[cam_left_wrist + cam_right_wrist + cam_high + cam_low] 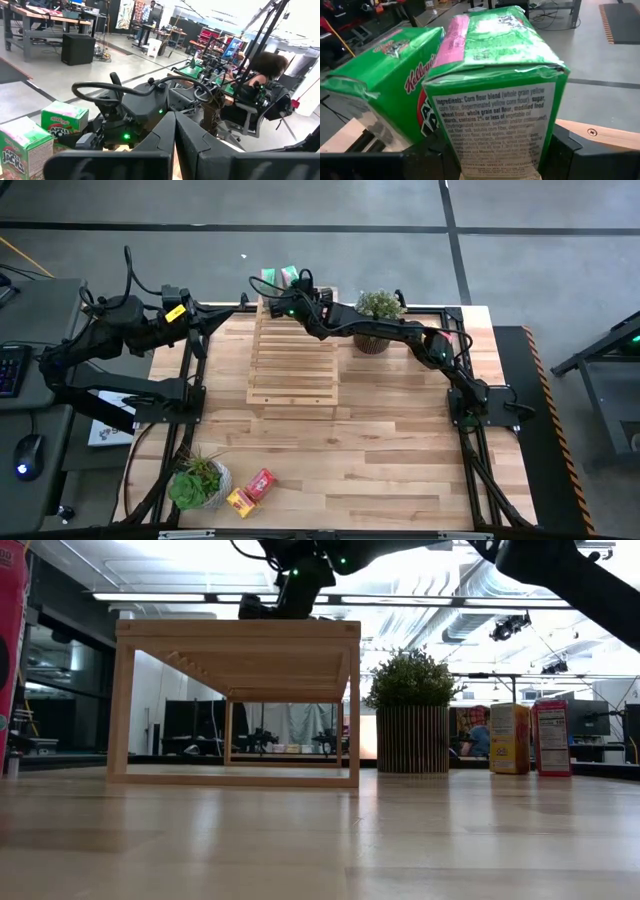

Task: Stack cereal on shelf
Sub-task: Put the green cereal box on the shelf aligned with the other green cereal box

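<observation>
My right gripper (495,160) held one green cereal box (495,100) clamped between its jaws, over the shelf (293,365) far end; second green box (380,85) just beside (left jaws together).

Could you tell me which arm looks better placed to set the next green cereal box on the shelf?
The right. Its gripper is at the far end of the shelf, closed on a green cereal box beside the second green one. The left gripper waits at the table's far left edge, shut and empty.
</observation>
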